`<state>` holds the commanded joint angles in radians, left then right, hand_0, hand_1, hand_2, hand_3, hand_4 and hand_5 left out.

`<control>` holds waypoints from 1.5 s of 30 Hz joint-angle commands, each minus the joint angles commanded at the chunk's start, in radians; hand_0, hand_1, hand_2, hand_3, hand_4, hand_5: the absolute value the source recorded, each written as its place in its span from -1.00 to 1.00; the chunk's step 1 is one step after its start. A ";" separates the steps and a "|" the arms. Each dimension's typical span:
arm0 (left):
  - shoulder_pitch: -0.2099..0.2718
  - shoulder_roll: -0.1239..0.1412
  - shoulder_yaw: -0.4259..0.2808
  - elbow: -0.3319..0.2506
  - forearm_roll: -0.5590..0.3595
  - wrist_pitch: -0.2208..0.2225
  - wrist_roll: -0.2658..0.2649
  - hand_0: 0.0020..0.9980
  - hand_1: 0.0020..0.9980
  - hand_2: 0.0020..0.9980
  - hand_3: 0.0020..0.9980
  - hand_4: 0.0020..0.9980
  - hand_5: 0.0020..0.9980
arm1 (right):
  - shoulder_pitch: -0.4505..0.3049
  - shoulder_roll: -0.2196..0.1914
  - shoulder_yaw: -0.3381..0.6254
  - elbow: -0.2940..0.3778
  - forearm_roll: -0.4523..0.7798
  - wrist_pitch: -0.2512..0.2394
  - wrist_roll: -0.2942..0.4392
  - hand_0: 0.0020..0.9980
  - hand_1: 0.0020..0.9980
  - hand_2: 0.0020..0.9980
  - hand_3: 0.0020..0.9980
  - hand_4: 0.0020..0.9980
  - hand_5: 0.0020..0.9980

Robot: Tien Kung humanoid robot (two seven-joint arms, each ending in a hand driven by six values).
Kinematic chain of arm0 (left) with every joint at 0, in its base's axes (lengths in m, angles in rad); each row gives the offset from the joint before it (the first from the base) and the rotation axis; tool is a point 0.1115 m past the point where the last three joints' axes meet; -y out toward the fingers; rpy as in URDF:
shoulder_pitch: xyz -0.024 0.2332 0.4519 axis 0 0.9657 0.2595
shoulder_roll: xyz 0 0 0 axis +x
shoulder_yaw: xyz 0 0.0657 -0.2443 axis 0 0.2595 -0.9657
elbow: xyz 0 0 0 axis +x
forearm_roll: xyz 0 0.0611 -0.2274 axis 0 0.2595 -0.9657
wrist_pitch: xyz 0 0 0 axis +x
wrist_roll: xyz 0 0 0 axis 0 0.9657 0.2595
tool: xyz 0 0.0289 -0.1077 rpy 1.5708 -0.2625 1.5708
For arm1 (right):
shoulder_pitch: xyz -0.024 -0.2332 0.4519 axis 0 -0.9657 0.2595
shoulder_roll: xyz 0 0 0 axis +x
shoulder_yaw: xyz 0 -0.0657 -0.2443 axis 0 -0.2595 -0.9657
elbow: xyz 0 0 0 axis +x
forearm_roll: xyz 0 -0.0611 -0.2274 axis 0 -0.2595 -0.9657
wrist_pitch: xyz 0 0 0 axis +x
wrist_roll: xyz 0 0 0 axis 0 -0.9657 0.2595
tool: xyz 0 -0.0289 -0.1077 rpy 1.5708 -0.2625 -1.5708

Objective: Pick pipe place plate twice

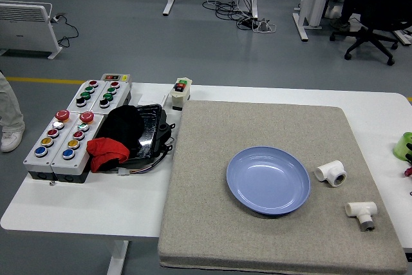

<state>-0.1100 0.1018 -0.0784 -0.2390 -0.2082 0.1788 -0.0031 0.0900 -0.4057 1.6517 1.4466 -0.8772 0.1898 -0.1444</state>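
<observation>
A blue plate (268, 179) lies on the grey mat, about at its middle, and holds nothing. A white pipe tee fitting (331, 172) lies on the mat just right of the plate. A second white pipe fitting (362, 212) with a grey metal end lies nearer the front right of the mat. Neither of my hands is in view.
The grey mat (212, 223) covers the table's right part. Grey button boxes (64, 140) stand at the left, with a black tray holding black and red cloth (125, 136) beside them. A small switch box (181, 91) stands at the back. A green object (404, 146) sits at the right edge.
</observation>
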 joint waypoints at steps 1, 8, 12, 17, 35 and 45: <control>0.000 0.000 0.001 0.000 -0.002 0.000 -0.001 0.25 0.14 0.16 0.19 -0.44 1.00 | -0.002 -0.010 -0.001 0.003 -0.020 0.019 0.007 0.92 0.82 0.98 0.77 -0.02 -0.90; 0.000 0.000 -0.001 0.000 -0.002 0.000 0.001 0.25 0.15 0.16 0.19 -0.44 1.00 | -0.007 -0.117 -0.061 0.066 -0.286 0.280 0.096 1.00 0.89 1.00 0.92 0.23 -1.00; 0.001 0.000 -0.003 0.000 -0.002 0.000 0.003 0.25 0.15 0.16 0.19 -0.44 1.00 | 0.003 -0.157 -0.125 0.110 -0.455 0.359 0.103 1.00 0.89 1.00 0.92 0.23 -1.00; 0.002 0.000 -0.002 0.000 -0.004 0.000 0.003 0.25 0.15 0.15 0.19 -0.44 1.00 | 0.025 -0.164 -0.186 0.120 -0.658 0.353 0.100 1.00 0.90 1.00 0.97 0.36 -1.00; 0.002 -0.001 -0.003 0.000 -0.003 0.001 0.003 0.25 0.14 0.15 0.19 -0.44 1.00 | 0.113 -0.141 -0.313 0.031 -1.283 0.300 0.098 1.00 0.94 1.00 1.00 0.48 -1.00; 0.000 -0.002 -0.007 0.000 0.001 0.001 0.006 0.25 0.14 0.15 0.19 -0.44 1.00 | 0.123 -0.122 -0.314 0.033 -1.263 0.295 0.100 1.00 0.95 1.00 1.00 0.50 -1.00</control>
<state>-0.1104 0.0997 -0.0849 -0.2387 -0.2076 0.1797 0.0025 0.2134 -0.5275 1.3379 1.4791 -2.1399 0.4848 -0.0440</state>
